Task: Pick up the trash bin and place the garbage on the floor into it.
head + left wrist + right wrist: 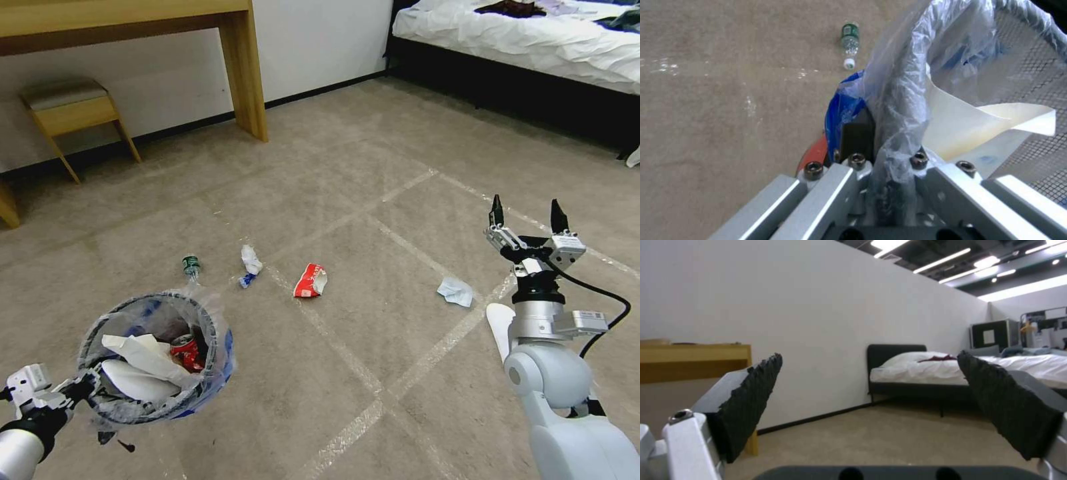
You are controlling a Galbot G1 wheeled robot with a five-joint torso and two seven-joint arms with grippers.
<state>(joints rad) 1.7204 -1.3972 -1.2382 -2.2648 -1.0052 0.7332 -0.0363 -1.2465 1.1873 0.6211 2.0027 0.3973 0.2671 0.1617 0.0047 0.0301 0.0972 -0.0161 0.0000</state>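
Left gripper point(83, 387): clamped on bin point(157, 357) rim.
Right gripper point(528, 217): wide, empty.
Risk: thin liner grip; bin may slip, spilling contents.

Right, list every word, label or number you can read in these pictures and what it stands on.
No text reads clearly enough to quote.
Bottle on the floor: green label, print too small.
Red wrapper: white marks, blurred.
Red can in the trash bin, held by the left gripper: white marks, illegible.
Right gripper: arm sticker, too small.
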